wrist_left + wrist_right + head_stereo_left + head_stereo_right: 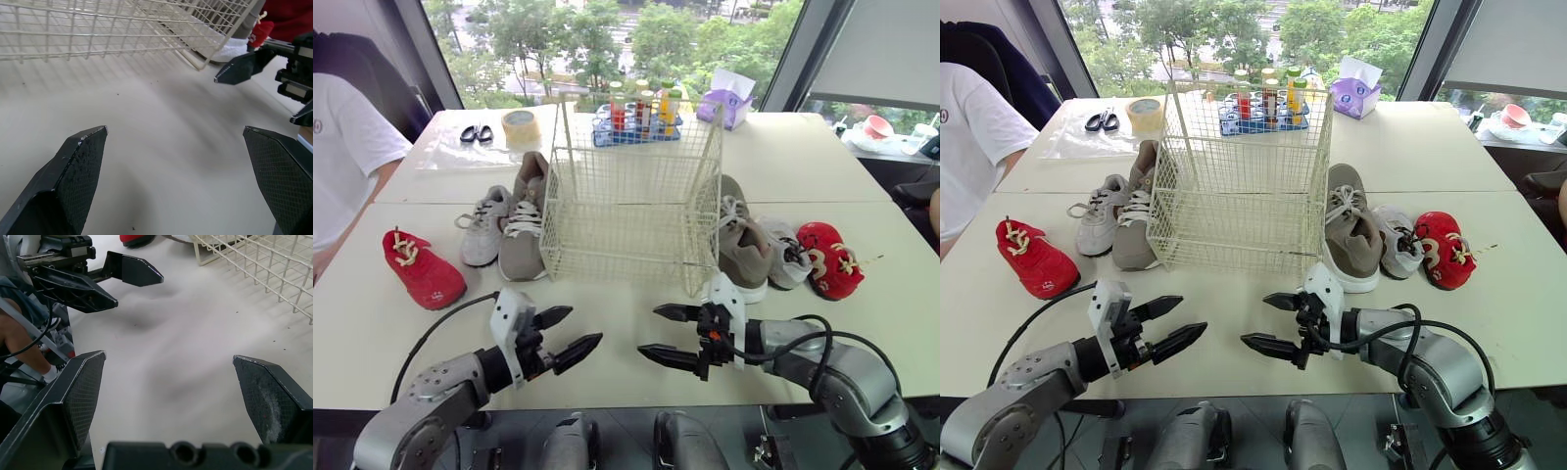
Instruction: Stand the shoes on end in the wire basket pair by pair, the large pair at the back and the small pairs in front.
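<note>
While both arms hover low by the counter's (pixel 862 166) near edge, nothing's in hand: the left end effector (pixel 585 325) and right end effector (pixel 649 330) gape wide, tips facing, empty. The wire basket (pixel 631 196) stands mid-counter, bare inside. Towards the left edge lie a red shoe (pixel 423 269), grey shoe (pixel 486 225) and taupe shoe (pixel 524 220); their mates lie towards the right edge. Step one hasn't begun, I'd say. Next: fetch the big taupe pair, one from each side, for the basket's back.
</note>
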